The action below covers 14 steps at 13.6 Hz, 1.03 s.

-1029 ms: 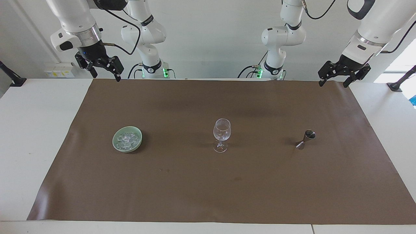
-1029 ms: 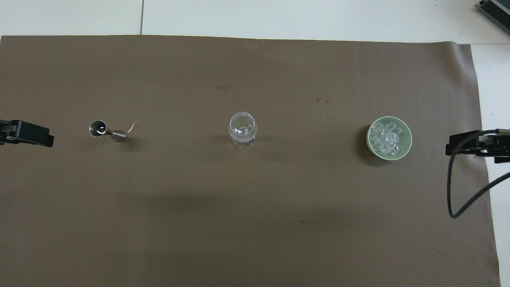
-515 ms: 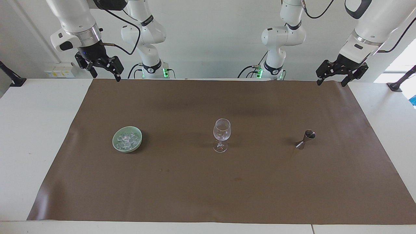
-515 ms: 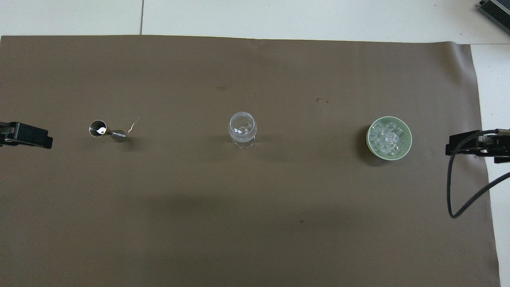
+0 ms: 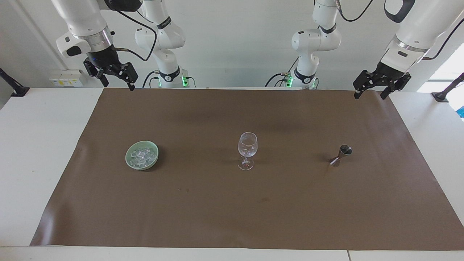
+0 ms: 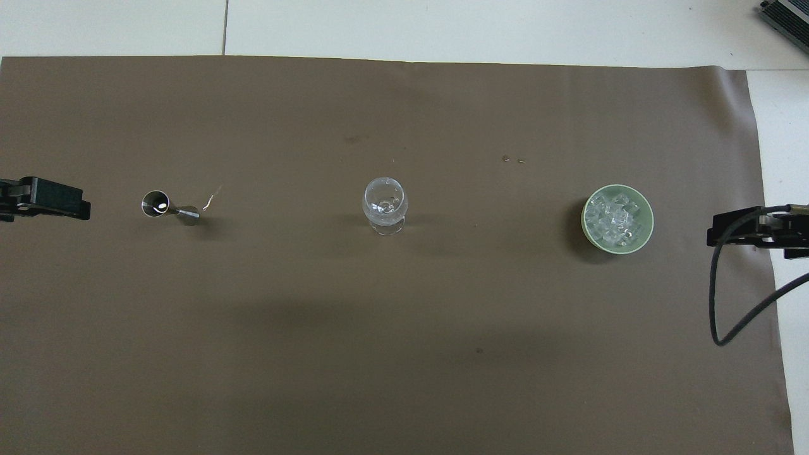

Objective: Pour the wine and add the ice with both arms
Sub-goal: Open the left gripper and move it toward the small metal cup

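Observation:
An empty clear stemmed wine glass stands upright mid-mat. A pale green bowl toward the right arm's end holds the ice, several small clear cubes. A small steel jigger stands toward the left arm's end. No wine shows; the jigger's open cup shows only a shiny reflection. My left gripper hangs open and empty over the mat's edge at its own end. My right gripper hangs open and empty over the mat's edge beside the bowl's end.
A brown mat covers most of the white table. A black cable loops down from the right wrist. Black clamp posts stand at both table ends. Two small specks lie on the mat.
The left gripper has shifted slightly, edging a little toward the jigger. The right arm, glass, bowl and jigger have not moved.

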Each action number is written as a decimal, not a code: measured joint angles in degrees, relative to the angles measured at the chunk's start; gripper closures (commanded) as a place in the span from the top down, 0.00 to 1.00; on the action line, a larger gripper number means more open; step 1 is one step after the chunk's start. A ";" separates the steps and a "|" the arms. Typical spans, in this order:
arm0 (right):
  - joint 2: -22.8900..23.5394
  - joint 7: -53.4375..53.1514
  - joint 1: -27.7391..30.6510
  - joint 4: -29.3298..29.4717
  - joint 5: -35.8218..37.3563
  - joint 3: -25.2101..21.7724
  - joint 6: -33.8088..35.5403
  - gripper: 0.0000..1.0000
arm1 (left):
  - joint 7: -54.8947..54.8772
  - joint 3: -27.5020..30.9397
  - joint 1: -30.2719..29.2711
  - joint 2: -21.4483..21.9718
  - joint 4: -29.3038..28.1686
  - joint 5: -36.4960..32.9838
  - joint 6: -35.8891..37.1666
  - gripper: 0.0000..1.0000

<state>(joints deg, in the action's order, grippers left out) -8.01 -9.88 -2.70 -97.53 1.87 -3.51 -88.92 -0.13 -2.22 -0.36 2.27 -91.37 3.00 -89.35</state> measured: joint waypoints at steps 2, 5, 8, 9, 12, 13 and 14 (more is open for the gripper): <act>0.00 0.00 0.00 0.00 0.00 0.00 0.00 1.00 | 0.16 0.33 -0.12 -2.57 1.80 1.65 0.09 1.00; 0.00 0.00 0.00 0.00 0.00 0.00 0.00 1.00 | 0.64 1.56 -0.54 -8.30 7.59 3.22 1.89 1.00; 0.00 0.00 0.00 0.00 0.00 0.00 0.00 1.00 | 3.45 4.08 -0.91 -13.70 11.65 6.96 2.83 1.00; 0.00 0.00 0.00 0.00 0.00 0.00 0.00 1.00 | 4.39 4.83 -0.93 -14.79 11.96 7.97 2.83 1.00; 0.00 0.00 0.00 0.00 0.00 0.00 0.00 1.00 | 9.39 5.69 -1.34 -17.27 12.87 10.56 2.83 1.00; 0.00 0.00 0.00 0.00 0.00 0.00 0.00 1.00 | 11.30 5.80 -1.78 -18.10 13.52 11.70 2.83 1.00; 0.00 0.00 0.00 0.00 0.00 0.00 0.00 1.00 | 13.35 5.95 -2.30 -18.81 14.06 13.11 2.82 1.00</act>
<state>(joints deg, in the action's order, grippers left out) -8.01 -9.88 -2.70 -97.53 1.87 -3.51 -88.92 13.22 3.72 -2.65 -16.54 -77.31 16.12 -86.53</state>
